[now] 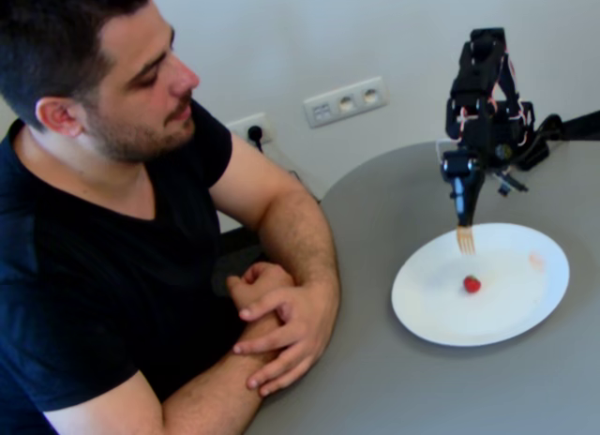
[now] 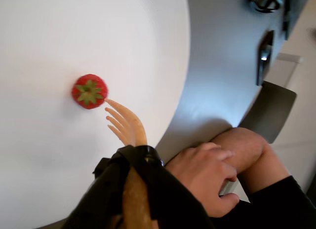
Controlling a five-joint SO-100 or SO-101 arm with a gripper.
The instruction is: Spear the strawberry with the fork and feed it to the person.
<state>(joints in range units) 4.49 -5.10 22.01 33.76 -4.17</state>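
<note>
only wrist view shows strawberry (image 2: 89,91) leaves beside fork (image 2: 126,124).

The strawberry (image 1: 472,284) was a tiny bright red piece with a green leafy cap facing up in the wrist view (image 2: 89,91), lying near the middle of a white plate (image 1: 525,308). The fork (image 1: 465,238), pale orange-yellow with short tines, hung tines-down above the plate, just beyond the strawberry and apart from it in the fixed view; in the wrist view its tines (image 2: 118,120) pointed at the fruit. The person (image 1: 103,257), dark-haired and bearded in a navy T-shirt, sat with forearms folded on the worktop (image 1: 394,388), looking down.
</note>
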